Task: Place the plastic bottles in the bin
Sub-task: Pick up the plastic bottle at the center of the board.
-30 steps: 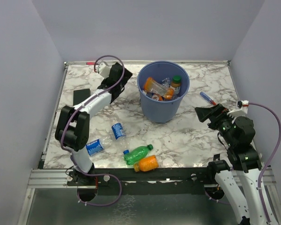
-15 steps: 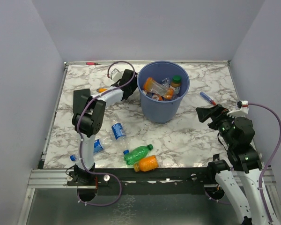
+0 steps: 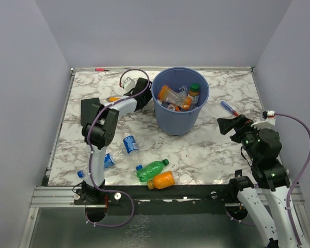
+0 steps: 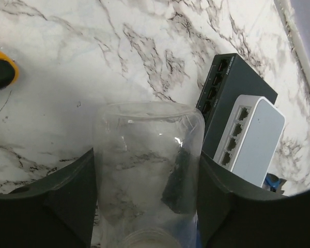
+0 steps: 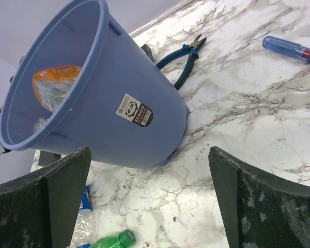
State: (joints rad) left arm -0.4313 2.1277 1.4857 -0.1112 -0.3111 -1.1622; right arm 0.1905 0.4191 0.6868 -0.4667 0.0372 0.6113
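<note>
Plastic fills the gap between the left jaws: a clear bottle (image 4: pixel 147 170) sits clamped there, with a dark finger (image 4: pixel 67 206) pressed to each flank. The left jaws grasp it across its body, I judge because the broad walls give the surest hold. Whether it is lifted or resting on the surface (image 4: pixel 67 31) I cannot tell. Just beyond it sit a black network switch (image 4: pixel 232 98) and a white network switch (image 4: pixel 250 139), touching each other.

From above, the left wrist (image 3: pixel 139 93) is just beside the left rim of the bin (image 3: pixel 178 124), not over its mouth. The bottle, I reckon, must go up and across that rim before it is let go. Inside the bin lie several bottles, among them an orange-labelled bottle (image 3: pixel 170 95) and a brown bottle (image 3: pixel 195 92) with a green cap.

The right jaws are spread wide and empty, their fingers (image 5: pixel 41 201) framing the bin's wall from the right. Parked well apart, they leave the left arm room. Near them lie a screwdriver (image 5: pixel 292 49) and pliers (image 5: pixel 181 59), neither meant for the bin.

Four more wait on the surface towards the arms' bases: a blue-labelled bottle (image 3: pixel 129 143), a second blue-labelled one (image 3: pixel 104 161), a green bottle (image 3: pixel 152 169) and an orange bottle (image 3: pixel 161 180).
</note>
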